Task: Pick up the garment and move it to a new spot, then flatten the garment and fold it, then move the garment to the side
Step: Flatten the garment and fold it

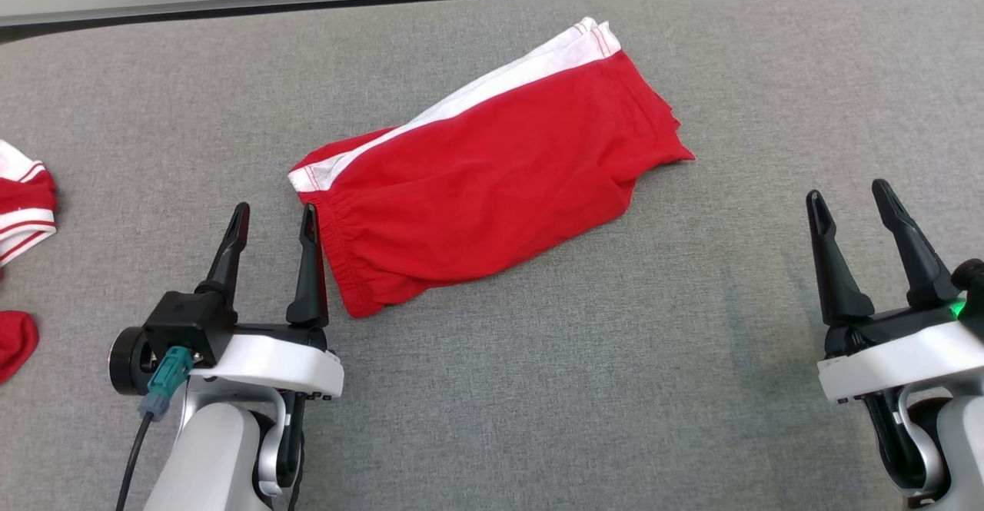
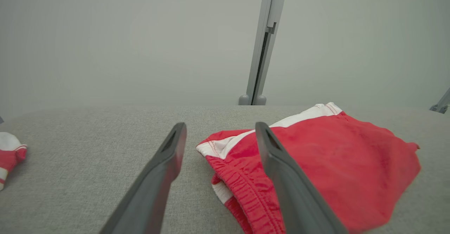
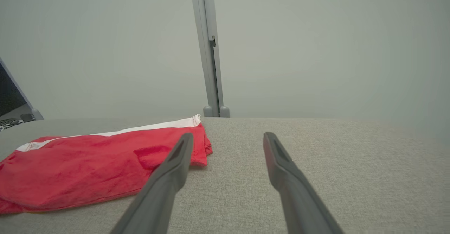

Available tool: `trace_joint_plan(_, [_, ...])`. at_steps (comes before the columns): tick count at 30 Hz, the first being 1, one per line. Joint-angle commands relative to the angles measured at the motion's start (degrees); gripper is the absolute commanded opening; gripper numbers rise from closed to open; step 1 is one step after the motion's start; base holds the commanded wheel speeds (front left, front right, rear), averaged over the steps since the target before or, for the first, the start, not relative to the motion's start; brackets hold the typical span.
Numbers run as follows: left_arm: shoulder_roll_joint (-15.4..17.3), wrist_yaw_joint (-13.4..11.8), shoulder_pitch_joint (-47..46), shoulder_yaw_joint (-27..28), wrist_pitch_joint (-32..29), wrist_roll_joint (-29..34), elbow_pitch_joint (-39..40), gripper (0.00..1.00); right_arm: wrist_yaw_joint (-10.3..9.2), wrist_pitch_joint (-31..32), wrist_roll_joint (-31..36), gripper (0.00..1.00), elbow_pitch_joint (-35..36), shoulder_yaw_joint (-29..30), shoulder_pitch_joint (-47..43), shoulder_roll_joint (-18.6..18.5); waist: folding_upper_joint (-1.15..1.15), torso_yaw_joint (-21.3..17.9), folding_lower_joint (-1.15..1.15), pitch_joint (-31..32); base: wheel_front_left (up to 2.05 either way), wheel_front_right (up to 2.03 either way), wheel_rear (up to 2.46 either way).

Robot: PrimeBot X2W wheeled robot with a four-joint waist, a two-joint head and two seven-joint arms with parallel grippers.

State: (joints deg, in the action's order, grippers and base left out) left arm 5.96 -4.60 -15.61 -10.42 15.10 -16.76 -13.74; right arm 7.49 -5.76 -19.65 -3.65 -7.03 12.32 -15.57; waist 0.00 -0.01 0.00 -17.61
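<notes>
Left gripper (image 1: 275, 210) and right gripper (image 1: 847, 190) are seen spread and empty, shorts (image 1: 492, 180) lying folded on table (image 1: 615, 357) between them, nearer the left; all waistband (image 1: 338, 246) layers are best pinched together for the move aside.

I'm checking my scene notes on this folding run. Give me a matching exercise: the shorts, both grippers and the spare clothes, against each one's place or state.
1 red shorts
2 left gripper
3 right gripper
4 spare red-and-white clothes

A open, well apart from the shorts, over bare table
B lying folded, mid-table
C at the table's left edge
D open, close beside the shorts

Pairs: 1-B, 2-D, 3-A, 4-C
</notes>
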Motion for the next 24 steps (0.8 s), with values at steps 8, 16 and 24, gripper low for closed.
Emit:
trace_joint_plan(8, [0.5, 0.1, 0.3, -0.1, 0.1, 0.2, -1.0, 1.00, 0.01, 1.7, 0.5, 1.00, 2.0, 1.0, -1.6, 0.6, 0.00, 0.0, 0.00, 0.5, 0.00, 0.00, 0.00])
trace_joint_plan(16, [0.2, -0.4, -0.8, -0.6, 0.1, 0.5, -0.9, 1.00, 0.01, 2.2, 0.7, 1.00, 2.7, 1.5, -1.5, 0.3, 0.00, 0.5, 0.00, 0.1, 0.00, 0.00, 0.00])
trace_joint_plan(24, [-0.7, -0.1, -3.9, -2.1, 0.1, 1.1, 0.0, 1.00, 0.01, 3.8, 0.4, 1.00, 1.7, 2.0, 1.7, -1.8, 0.00, 3.4, 0.00, -2.9, 0.00, 0.00, 0.00])
